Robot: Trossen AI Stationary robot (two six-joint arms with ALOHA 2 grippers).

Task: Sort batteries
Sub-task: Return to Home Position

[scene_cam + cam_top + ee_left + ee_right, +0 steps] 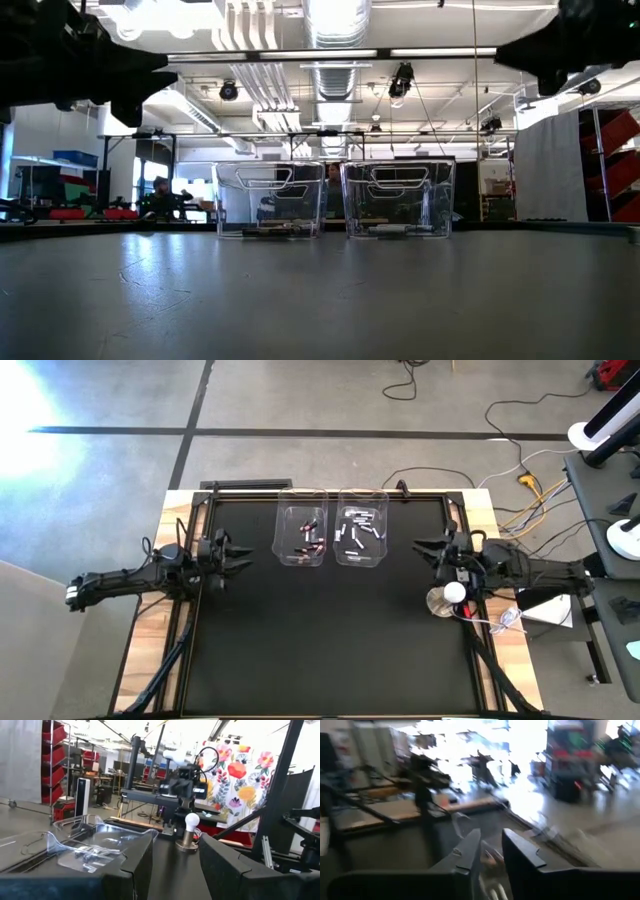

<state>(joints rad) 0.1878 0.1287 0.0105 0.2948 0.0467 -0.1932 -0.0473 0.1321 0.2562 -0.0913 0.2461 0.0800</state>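
Dark batteries (310, 542) in left bin (283, 525), white batteries (358, 534) in right bin (383, 520), upper centre of frame. Left tool (244, 552) mid-left, right tool (420, 548) mid-right, both released, empty, above surface (320, 645).

Flecks, streaks and cropped arms

From above, the batteries (308, 542) in the clear bins (302, 494) at the table's 12 o'clock are mere flecks, too small to count; at table height they show only as thin streaks on the bin floors. There the top edge crops the left arm (80, 60) at 10 o'clock and the right arm (575, 40) at 2 o'clock. Past the fingers (467, 855) of the right gripper (491, 832) everything is a blur; the fingers (135, 865) of the left gripper (176, 837) hide part of a bin.
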